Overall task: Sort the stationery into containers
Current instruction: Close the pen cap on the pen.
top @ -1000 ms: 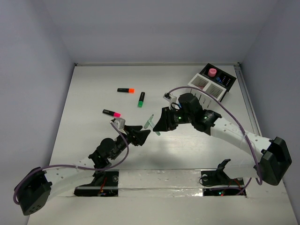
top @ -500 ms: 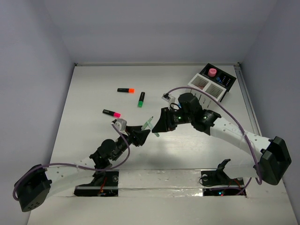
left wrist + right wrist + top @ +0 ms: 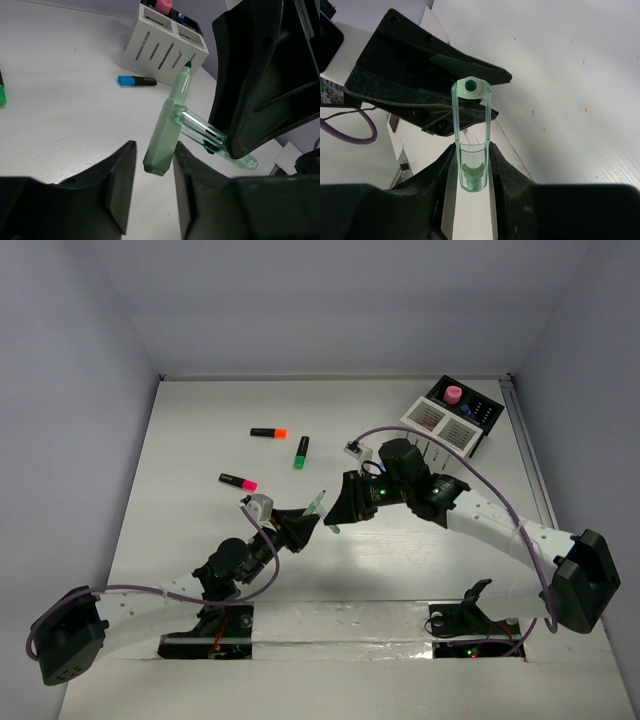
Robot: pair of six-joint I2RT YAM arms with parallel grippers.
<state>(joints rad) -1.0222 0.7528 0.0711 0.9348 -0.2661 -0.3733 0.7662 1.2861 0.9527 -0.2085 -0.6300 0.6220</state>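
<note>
My right gripper (image 3: 342,508) is shut on a pastel green T-shaped piece: a clear green holder (image 3: 471,131) with a green pen (image 3: 172,122) set crosswise through its far end. It hangs above the table's middle. My left gripper (image 3: 306,523) is open, its fingers (image 3: 117,172) either side of the pen's blunt lower end (image 3: 159,162), with a gap on the left side. The left gripper shows behind the holder in the right wrist view (image 3: 427,95). The white slatted box (image 3: 440,424) joins the black box (image 3: 472,408) at the back right.
Three highlighters lie on the table at left centre: orange-capped (image 3: 268,432), green-capped (image 3: 301,451), pink-capped (image 3: 238,481). A blue-capped highlighter (image 3: 137,80) lies in front of the white box (image 3: 165,45). A pink round item (image 3: 454,394) sits in the black box.
My left gripper has crept up and right toward the pen, and its open fingers now flank the pen's lower end. My right gripper has shifted slightly left with the piece.
</note>
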